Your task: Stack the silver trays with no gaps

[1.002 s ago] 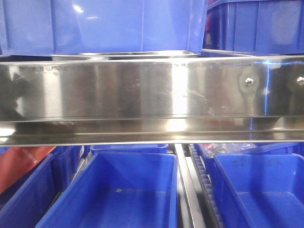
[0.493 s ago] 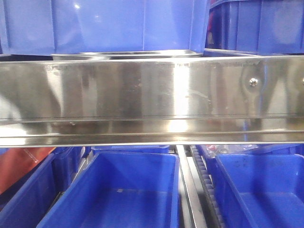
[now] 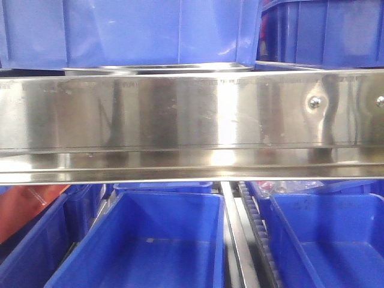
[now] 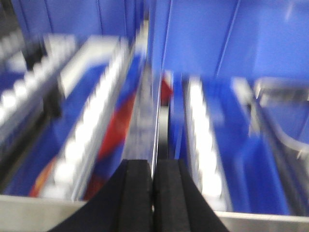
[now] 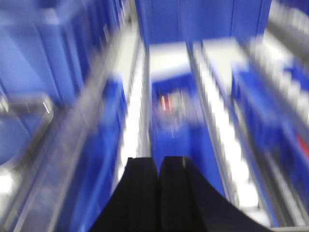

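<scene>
In the front view one silver tray (image 3: pixel 159 68) shows only as a thin shiny rim behind the shelf rail, under a blue bin. Neither gripper appears in that view. The left wrist view is blurred by motion; my left gripper (image 4: pixel 154 166) is shut, black pads together with nothing between them. A shiny curved rim, probably a silver tray (image 4: pixel 282 89), lies to its right. The right wrist view is blurred too; my right gripper (image 5: pixel 159 166) is shut and holds nothing. A shiny rounded corner, probably a silver tray (image 5: pixel 29 104), lies to its left.
A long brushed-steel shelf rail (image 3: pixel 180 120) with screws (image 3: pixel 314 102) crosses the front view. Blue bins (image 3: pixel 150 30) stand above it and more blue bins (image 3: pixel 150 246) below. Roller tracks (image 4: pixel 91 130) run between the bins. A red package (image 3: pixel 27 204) lies at lower left.
The front view swayed slightly sideways and came back, and reflections on the rail shifted. The tray rim behind the rail stays in place.
</scene>
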Tool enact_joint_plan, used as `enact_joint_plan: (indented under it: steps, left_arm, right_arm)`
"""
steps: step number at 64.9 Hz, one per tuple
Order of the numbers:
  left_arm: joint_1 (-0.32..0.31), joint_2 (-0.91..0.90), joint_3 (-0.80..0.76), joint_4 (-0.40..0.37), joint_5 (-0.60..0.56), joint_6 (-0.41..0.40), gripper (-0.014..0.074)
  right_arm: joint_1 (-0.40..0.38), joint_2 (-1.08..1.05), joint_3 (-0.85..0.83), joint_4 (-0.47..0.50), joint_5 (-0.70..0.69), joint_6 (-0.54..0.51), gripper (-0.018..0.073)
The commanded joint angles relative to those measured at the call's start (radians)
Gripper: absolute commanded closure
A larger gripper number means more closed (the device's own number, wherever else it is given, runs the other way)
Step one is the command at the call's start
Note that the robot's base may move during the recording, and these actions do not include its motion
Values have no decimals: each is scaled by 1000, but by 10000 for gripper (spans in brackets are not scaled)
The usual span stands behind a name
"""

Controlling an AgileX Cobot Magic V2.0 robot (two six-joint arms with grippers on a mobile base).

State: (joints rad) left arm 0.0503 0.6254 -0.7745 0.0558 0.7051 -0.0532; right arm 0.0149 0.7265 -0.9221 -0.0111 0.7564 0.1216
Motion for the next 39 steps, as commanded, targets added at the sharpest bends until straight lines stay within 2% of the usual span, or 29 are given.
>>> enact_joint_plan:
  steps: [1,13,21,31,39]
  left_arm:
    - [1,72,-26,1,10,0,605]
    - [1,185,-26,-8,-128,-1,605]
    - [1,263,-28,-31,-237,-1,605]
    - [-3,398,-86,-78,-184,-1,606]
    - [-59,477,-169,-61,-161,-13,609]
  right_arm:
    - [0,72,-44,-2,39,-9,637]
    - [0,172,-51,20,35,-9,637]
    - [0,233,-53,35,-27,-9,637]
    - [18,353,-65,50,40,33,623]
    - [76,443,-102,4,51,106,623]
